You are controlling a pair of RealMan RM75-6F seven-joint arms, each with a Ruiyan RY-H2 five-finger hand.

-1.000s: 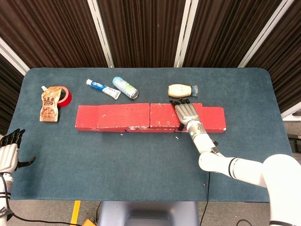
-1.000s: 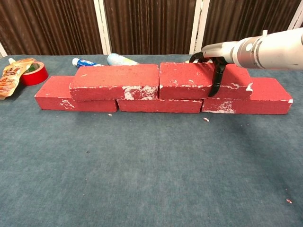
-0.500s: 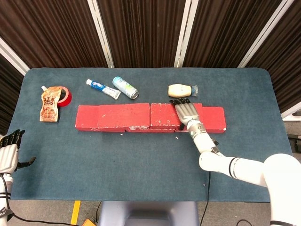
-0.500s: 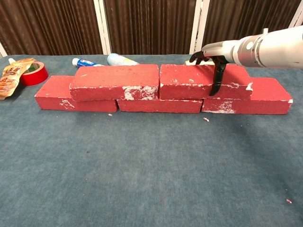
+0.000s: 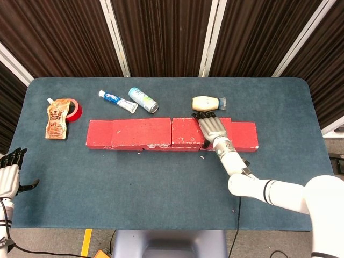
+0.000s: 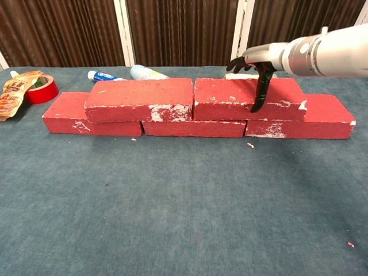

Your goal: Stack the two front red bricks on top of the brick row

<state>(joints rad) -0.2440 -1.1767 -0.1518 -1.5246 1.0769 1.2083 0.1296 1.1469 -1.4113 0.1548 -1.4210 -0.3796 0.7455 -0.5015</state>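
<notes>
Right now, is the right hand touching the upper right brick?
Not touching. In the chest view the right hand lies over the upper right brick, its thumb clear of the brick's front face.

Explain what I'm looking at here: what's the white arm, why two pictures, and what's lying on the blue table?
Both pictures come from the robot's own cameras: the head view looks down, the chest view looks level along the table. The white arm ends in the right hand, its fingers raised above the upper right brick. It lies beside the upper left brick, both on the bottom brick row. The left hand waits empty off the table's edge. Behind the bricks: pouch, red tape, toothpaste, can, bottle.
</notes>
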